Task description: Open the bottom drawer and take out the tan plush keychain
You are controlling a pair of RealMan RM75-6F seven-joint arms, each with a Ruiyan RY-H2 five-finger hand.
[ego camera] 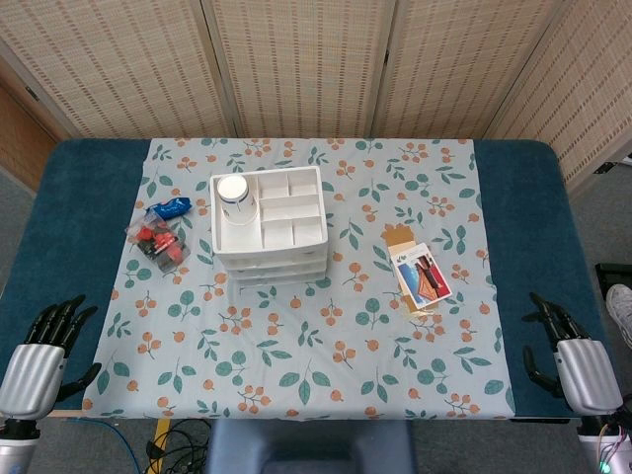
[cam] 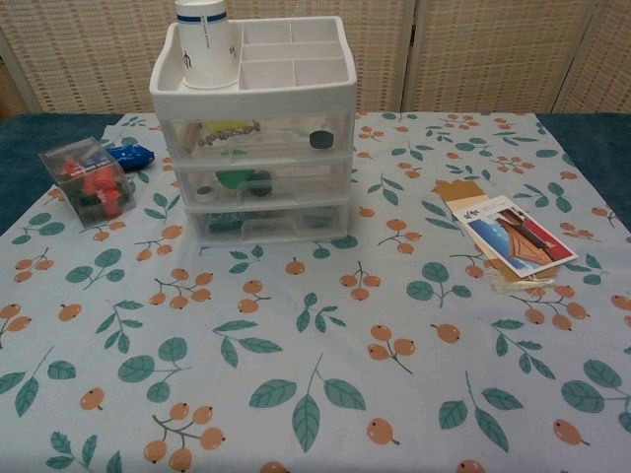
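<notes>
- Bottom drawer (cam: 268, 224) is seen shut at the base of the white drawer unit (ego camera: 269, 229), which stands left of centre on the counter (ego camera: 39, 197); its long axis runs side to side, front facing the robot.
- Tan plush keychain cannot be made out; it is presumed inside the bottom drawer, whose frosted front shows only vague shapes.
- Left robot hand (ego camera: 41, 357) is rested at the near left edge, fingers apart, nothing held.
- Right robot hand (ego camera: 571, 355) is rested at the near right edge, fingers spread, nothing held.
- Drawer lies ahead and inward of both; the left robot hand is judged the nearer, well apart from it.
- Neither hand shows in the chest view.
- Paper cup (cam: 206, 39) sits in the unit's top tray.
- Clear box (cam: 88, 181) and blue packet (ego camera: 170, 207) lie left of the unit; a card pack (ego camera: 423, 276) lies to the right.
- No step is begun yet.
</notes>
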